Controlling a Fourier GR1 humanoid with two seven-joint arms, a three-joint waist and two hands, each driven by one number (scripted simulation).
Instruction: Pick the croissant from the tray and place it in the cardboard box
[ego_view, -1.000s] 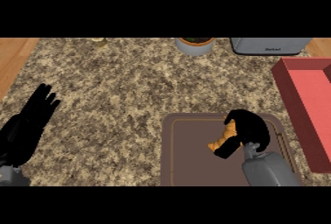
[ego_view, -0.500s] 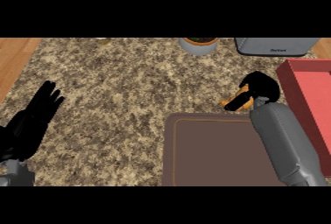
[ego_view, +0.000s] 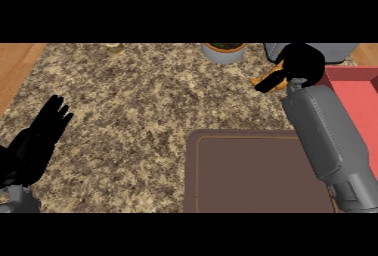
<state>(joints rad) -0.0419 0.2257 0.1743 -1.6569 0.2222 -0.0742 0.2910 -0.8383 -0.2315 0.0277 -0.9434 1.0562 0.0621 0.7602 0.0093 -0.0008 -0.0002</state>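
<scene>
My right hand (ego_view: 299, 64) is at the upper right of the head view, curled round the orange croissant (ego_view: 278, 81). Only a sliver of the croissant shows below the fingers and thumb. The hand is held above the counter, just left of the red box (ego_view: 360, 100) at the right edge. The brown tray (ego_view: 255, 170) lies at the lower centre with nothing on it, partly covered by my right forearm. My left hand (ego_view: 37, 142) rests open at the left edge, fingers pointing up.
A grey pot (ego_view: 224, 51) stands at the back centre and a grey appliance (ego_view: 336, 50) at the back right, just behind my right hand. The speckled counter (ego_view: 140, 100) gives way to wood (ego_view: 15, 65) at the far left.
My right hand has lifted the croissant off the tray and carried it away from me and to the right, toward the red box's far left corner. The left hand stayed put.
</scene>
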